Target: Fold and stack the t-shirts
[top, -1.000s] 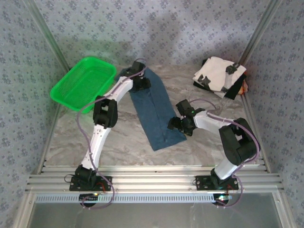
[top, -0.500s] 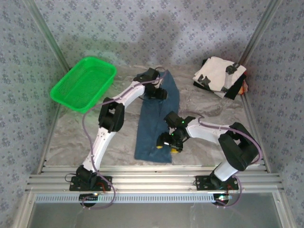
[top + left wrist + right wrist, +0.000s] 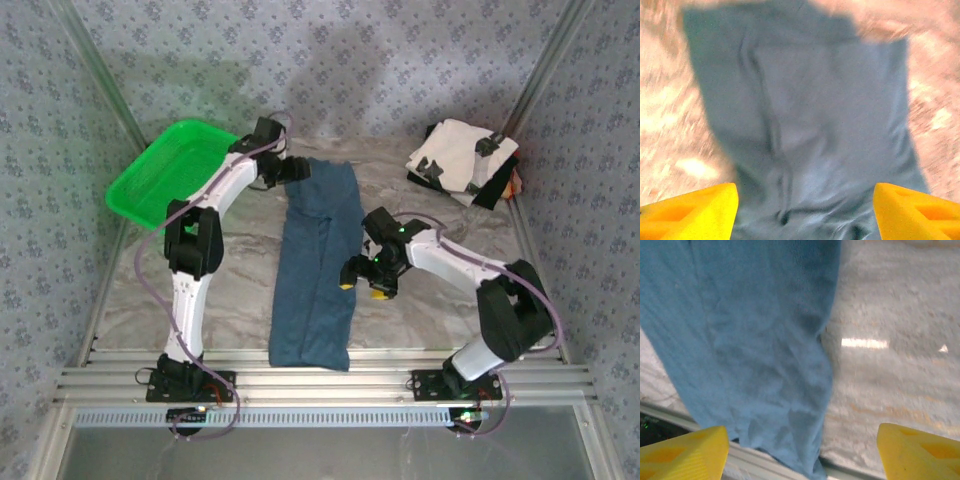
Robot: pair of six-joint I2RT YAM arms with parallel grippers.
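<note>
Pale marbled table (image 3: 230, 290) carries a long, narrow-folded dusty-blue cloth t-shirt (image 3: 315, 265) from far centre to near edge, a folded white-and-black shirt stack (image 3: 462, 160) in the far right corner; left gripper (image 3: 805, 207) and right gripper (image 3: 362, 288) hover over the blue shirt, jaws wide, empty.

This is a robotics lab cell, a staged test enclosure rather than a home. A marble-patterned counter (image 3: 440, 330) is boxed in by walls (image 3: 400, 60) covered in a grey-blue floral print, with bare aluminium struts (image 3: 100, 85) rising in the corners at 11 and 1 o'clock. At 6 o'clock, slotted aluminium rails (image 3: 320, 385) carry the bolted bases of the left arm (image 3: 190, 290) and the right arm (image 3: 450, 265), both white and black. The props are laundry: a green mesh basket (image 3: 165, 180) at 10 o'clock, a folded stack of shirts (image 3: 460, 160) at 2 o'clock and a dusty-blue shirt (image 3: 315, 270) spread at the centre.
</note>
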